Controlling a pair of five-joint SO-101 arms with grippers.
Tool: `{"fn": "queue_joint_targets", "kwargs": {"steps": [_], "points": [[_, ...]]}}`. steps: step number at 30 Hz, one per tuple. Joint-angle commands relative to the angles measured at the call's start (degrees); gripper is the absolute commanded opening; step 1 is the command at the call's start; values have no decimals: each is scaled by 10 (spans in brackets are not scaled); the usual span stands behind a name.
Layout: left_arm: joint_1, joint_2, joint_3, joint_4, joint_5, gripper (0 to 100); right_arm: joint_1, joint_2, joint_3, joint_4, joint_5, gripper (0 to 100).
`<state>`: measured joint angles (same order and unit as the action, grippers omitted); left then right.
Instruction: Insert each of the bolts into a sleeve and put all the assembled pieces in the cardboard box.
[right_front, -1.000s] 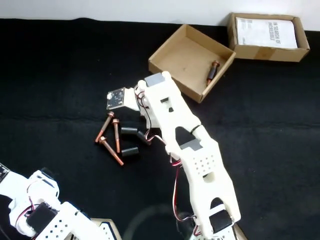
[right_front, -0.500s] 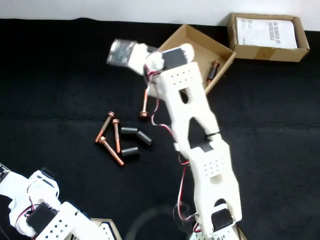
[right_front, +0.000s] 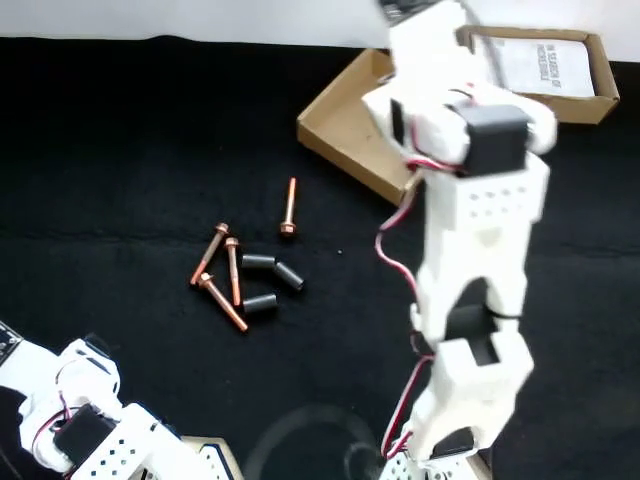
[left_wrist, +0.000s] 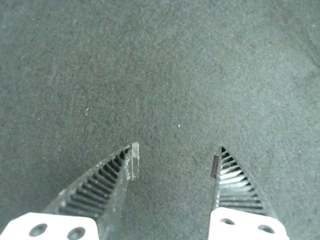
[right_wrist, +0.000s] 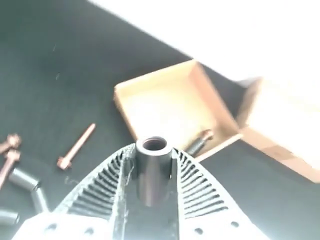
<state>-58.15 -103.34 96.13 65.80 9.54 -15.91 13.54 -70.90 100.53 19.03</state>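
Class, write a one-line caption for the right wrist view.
Right pincer holds a sleeve; box and lone bolt lie beyond.

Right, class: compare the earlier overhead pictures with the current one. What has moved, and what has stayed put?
The right arm rose and swung toward the cardboard box; the right gripper is shut on a sleeve. Lifting uncovered a lone bolt. The three loose sleeves, the other bolts and the left arm stayed put.

fingers (right_wrist: 199, 184) grip sleeve (right_wrist: 151, 172) | cardboard box (right_wrist: 162, 106): 1 assembled piece (right_wrist: 199, 141) | 1 bolt (right_wrist: 76, 146) near box
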Motion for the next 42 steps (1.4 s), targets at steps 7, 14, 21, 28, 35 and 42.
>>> {"fn": "queue_joint_targets", "kwargs": {"steps": [7, 14, 21, 28, 35, 42], "points": [[6, -4, 10, -4, -1, 245, 83, -193, -25, 7, -11, 6], [6, -4, 10, -4, -1, 245, 117, -327, -25, 7, -12, 6], [6, -4, 10, -4, -2, 245, 116, -468, -25, 6, -12, 6], [6, -4, -14, -1, -47, 248, 117, -577, -25, 6, -12, 6], [102, -3, -182, 130, -98, 248, 118, -624, -25, 6, -89, 6], [227, 3, -308, 168, -101, 249, 140, -619, -16, 5, -180, 6]]}}
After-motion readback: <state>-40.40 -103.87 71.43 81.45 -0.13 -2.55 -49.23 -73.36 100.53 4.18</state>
